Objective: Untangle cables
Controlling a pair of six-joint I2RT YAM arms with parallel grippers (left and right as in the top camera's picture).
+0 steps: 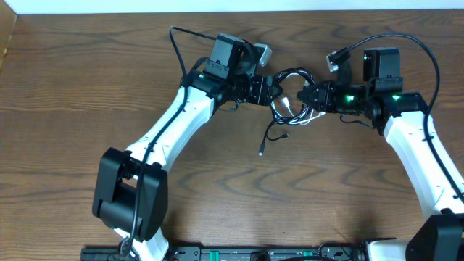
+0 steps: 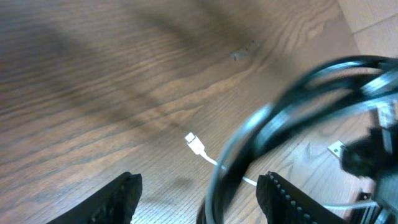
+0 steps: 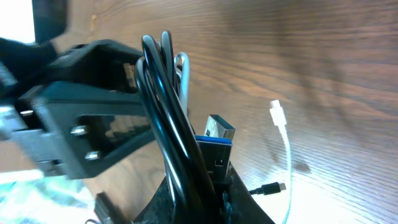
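The thin black cord (image 3: 163, 118), gathered in several loops, is being pinched by the right gripper (image 3: 200, 202) at the lower centre of the right wrist view. Its jaws are being pressed together on the strands, just beside a silver-and-blue USB plug (image 3: 216, 138). The left gripper (image 2: 199, 186) is closing, and the blurred black loops are passing between its fingers (image 2: 121, 196) with no clamping visible. The thin white cord (image 2: 198, 145) is hanging above the brown wooden table (image 1: 87, 80). In the overhead view both cords are being observed between the two grippers, at the upper centre of the frame, with the black one trailing down toward the centre.
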